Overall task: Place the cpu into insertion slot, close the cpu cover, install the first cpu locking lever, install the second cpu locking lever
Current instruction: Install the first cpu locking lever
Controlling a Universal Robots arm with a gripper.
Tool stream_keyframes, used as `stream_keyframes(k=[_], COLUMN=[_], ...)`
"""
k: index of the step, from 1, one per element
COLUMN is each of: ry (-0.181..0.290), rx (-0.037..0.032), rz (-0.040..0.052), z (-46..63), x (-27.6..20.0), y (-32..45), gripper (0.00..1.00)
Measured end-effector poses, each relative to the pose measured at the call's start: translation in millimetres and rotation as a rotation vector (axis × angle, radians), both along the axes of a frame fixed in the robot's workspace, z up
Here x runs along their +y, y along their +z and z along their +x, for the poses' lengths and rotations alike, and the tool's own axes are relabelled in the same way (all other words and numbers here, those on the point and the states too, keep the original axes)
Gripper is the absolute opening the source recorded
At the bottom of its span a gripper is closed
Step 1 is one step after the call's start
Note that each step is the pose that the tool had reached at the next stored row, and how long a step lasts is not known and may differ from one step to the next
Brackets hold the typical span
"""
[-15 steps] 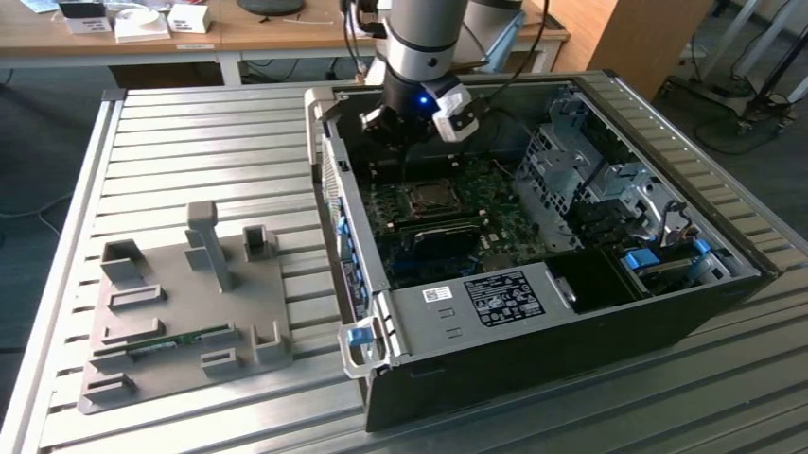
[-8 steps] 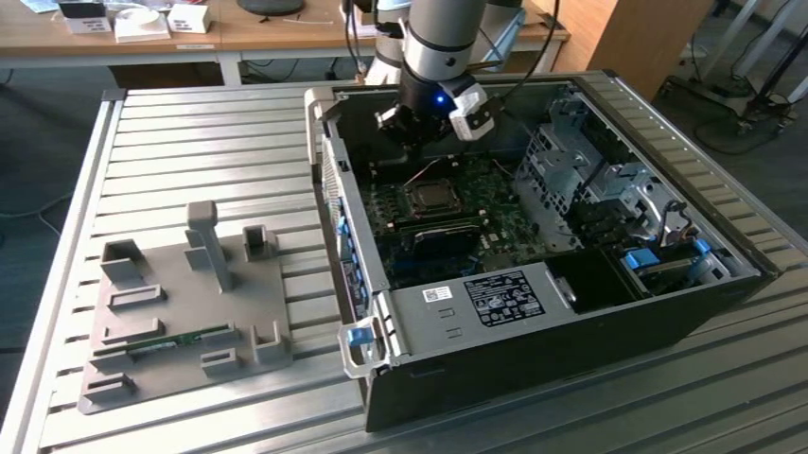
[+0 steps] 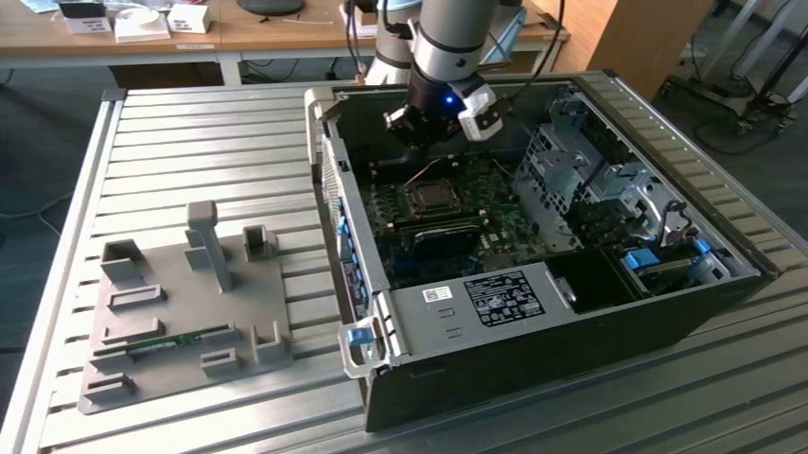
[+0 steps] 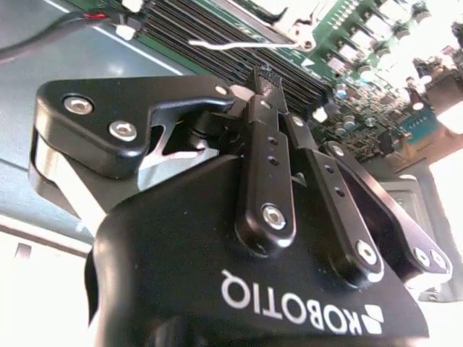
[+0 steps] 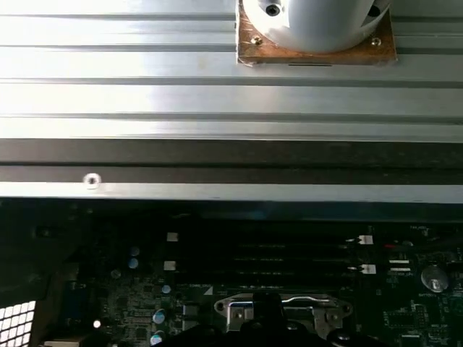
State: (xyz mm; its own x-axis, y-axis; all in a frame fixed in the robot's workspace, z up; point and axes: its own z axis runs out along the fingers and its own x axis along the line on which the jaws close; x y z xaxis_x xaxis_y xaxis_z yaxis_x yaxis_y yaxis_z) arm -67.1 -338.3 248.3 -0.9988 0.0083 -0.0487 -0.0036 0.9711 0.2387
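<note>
Too small in the exterior view to tell slot [image 3: 433,196] full or bare. Cut off by the edge in both wrist views: cover [image 4: 289,14] [image 5: 322,312]. Hidden behind the gripper [image 4: 264,74] in the second wrist view: most of the board [image 4: 376,72].

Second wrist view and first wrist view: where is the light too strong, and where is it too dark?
In the second wrist view, glare bleaches the green circuit board beyond the black gripper; in the first wrist view, the ribbed silvery metal table shines, while the same board lies in shadow.
</note>
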Motion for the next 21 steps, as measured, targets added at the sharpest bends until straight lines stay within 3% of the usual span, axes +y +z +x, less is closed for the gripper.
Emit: stream_keyframes(k=[8, 15, 21], ry=[0.0, 0.0, 0.0], rx=[0.0012, 0.0013, 0.0012], rz=[0.0, -0.0001, 0.0001], z=[13.1, 14.1, 14.1], x=[1.2, 6.3, 10.7], y=[-5.0, -9.0, -16.8], gripper=[0.11, 0.11, 0.11])
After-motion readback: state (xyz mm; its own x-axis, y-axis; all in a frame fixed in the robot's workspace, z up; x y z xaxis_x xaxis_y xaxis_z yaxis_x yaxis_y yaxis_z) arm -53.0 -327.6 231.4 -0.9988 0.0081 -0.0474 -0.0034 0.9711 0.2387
